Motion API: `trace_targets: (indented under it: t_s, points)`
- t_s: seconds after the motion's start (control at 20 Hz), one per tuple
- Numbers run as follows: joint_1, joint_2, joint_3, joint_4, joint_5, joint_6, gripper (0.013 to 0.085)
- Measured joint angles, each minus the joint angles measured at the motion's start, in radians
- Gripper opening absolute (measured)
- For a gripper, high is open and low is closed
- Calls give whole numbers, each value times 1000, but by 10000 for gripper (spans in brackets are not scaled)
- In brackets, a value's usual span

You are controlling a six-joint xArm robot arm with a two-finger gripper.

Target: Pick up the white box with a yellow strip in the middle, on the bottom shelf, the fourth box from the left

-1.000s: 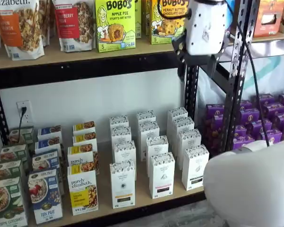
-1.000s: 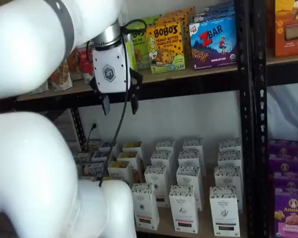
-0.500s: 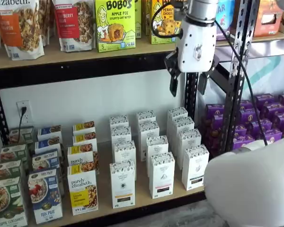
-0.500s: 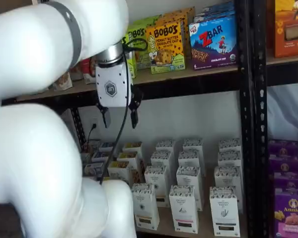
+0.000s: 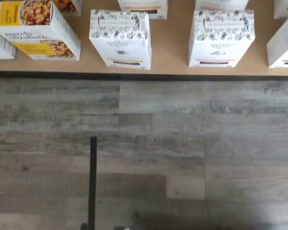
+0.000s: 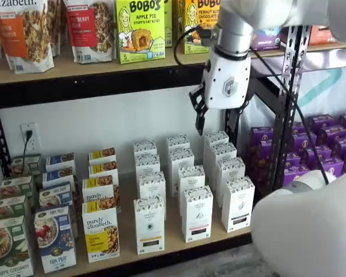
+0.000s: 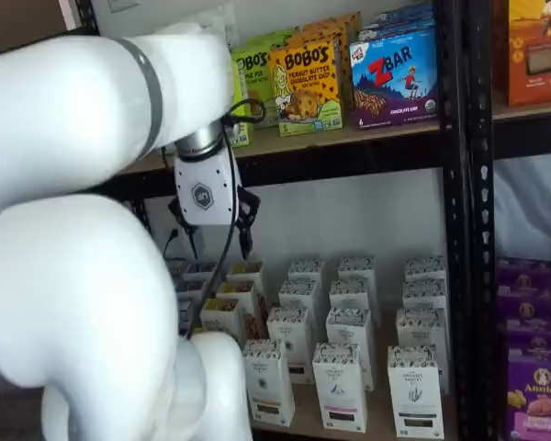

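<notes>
The white box [image 6: 149, 225] with a yellow strip low on its front stands in the front row of the bottom shelf [image 6: 174, 238], right of the purely elizabeth box [image 6: 101, 231]. It shows in both shelf views [image 7: 269, 381]. In the wrist view the white box [image 5: 121, 38] stands on the tan board [image 5: 173, 60], between the purely elizabeth box [image 5: 36, 26] and a like carton with a pink strip [image 5: 221, 38]. My gripper [image 6: 214, 122] hangs high above the white cartons, just under the upper shelf. It is open and empty, with a gap between the fingers in a shelf view [image 7: 216, 239].
Rows of like white cartons [image 6: 197, 212] fill the shelf behind and right of the target. Green [image 6: 8, 245] and blue [image 6: 55, 236] boxes stand at the left. A black upright [image 6: 285, 98] and purple boxes [image 6: 323, 144] are at the right. Bobo's boxes [image 6: 139, 29] sit on the shelf above.
The gripper has come down from the upper shelf's level and moved left in one shelf view. The boxes have not moved.
</notes>
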Motion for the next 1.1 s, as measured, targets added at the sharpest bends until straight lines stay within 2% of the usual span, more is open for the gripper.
trace_targets:
  t_s: [0.1, 0.3, 0.55, 0.9, 1.1]
  points:
    - [29, 22, 10, -21, -25, 34, 850]
    - [67, 79, 22, -33, -76, 76, 850]
    - [69, 129, 46, 6, -175, 61, 850]
    - [71, 240, 48, 5, -265, 61, 850]
    - [69, 318, 55, 11, -348, 53, 850]
